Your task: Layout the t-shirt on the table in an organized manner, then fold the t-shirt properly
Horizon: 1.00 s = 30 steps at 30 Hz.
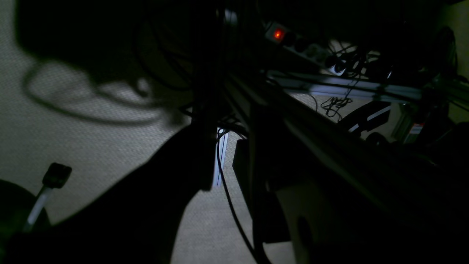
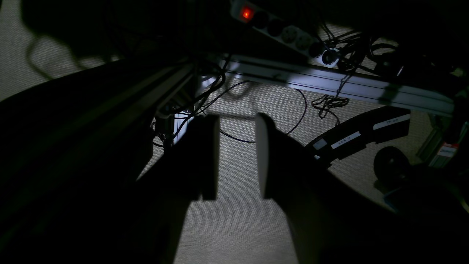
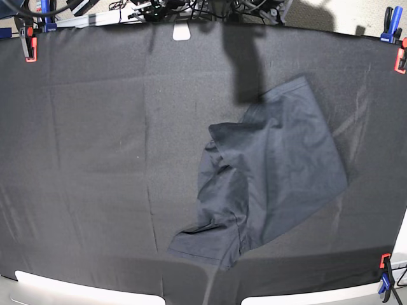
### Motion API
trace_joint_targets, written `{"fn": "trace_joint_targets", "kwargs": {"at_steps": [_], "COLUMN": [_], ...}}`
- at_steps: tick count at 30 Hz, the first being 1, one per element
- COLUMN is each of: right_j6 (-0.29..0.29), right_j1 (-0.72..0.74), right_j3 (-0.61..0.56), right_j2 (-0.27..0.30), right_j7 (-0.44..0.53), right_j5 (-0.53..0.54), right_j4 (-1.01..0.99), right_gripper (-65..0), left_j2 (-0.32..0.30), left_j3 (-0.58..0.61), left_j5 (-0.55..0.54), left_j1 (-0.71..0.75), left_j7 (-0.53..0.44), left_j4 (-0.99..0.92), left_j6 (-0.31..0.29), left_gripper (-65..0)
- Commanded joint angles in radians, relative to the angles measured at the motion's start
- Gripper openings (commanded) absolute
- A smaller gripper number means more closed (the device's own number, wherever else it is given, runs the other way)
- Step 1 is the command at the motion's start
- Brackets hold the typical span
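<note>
While both arms sit out of the base view, we find the t-shirt (image 3: pixel 273 171) lying crumpled right of centre on the table (image 3: pixel 95 159), skewed at an angle, one part doubled over itself along its left side and a sleeve or hem corner trailing toward the near edge. Only its right part lies fairly flat, so we judge the layout step as not begun.

Both wrist cameras look down past the table's underside at carpeted floor (image 2: pixel 227 227), a power strip (image 2: pixel 278 31) and loose cables (image 2: pixel 329 102). The right end effector (image 2: pixel 237 157) shows its two fingers standing apart with bare floor between them, holding nothing. The left end effector (image 1: pixel 227 161) is only dark silhouette; one finger is plain, the other merges with shadow, and we cannot tell whether it stands apart or together.

Risks noted:
- The garment and the cloth covering are both dark and creased; a grasp aimed at the shirt's edge may pinch the cover as well and drag it against the clamps (image 3: pixel 27 47).
- The doubled-over left portion hides seams; a pull on the wrong layer would tighten the bunching.
- The trailing corner lies near the front edge; a pull toward that side could slide fabric off.
- With the arms hanging below table level near cables, rising carelessly could snag a lead or strike the rim.
</note>
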Motion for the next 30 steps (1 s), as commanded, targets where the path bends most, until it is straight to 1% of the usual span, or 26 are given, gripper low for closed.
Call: {"fn": "trace_joint_targets", "kwargs": {"at_steps": [1, 25, 30], "right_j6": [0.007, 0.007, 0.007], "right_j1": [0.000, 0.000, -0.004], "right_j3": [0.002, 0.002, 0.002], "right_j2": [0.000, 0.000, 0.004], "right_j7": [0.011, 0.007, 0.007], "right_j5": [-0.002, -0.002, -0.002], "right_j4": [0.008, 0.008, 0.008], "right_gripper": [-48.3, -48.3, -48.4], "left_j2": [0.004, 0.004, 0.004], "left_j3": [0.000, 0.000, 0.000], "left_j5": [0.002, 0.002, 0.002], "left_j1": [0.003, 0.006, 0.018], "left_j7": [-0.008, -0.009, -0.027], "left_j4": [0.005, 0.021, 0.029], "left_j6": [-0.013, -0.013, -0.013], "left_gripper": [-51.0, -51.0, -51.0]}}
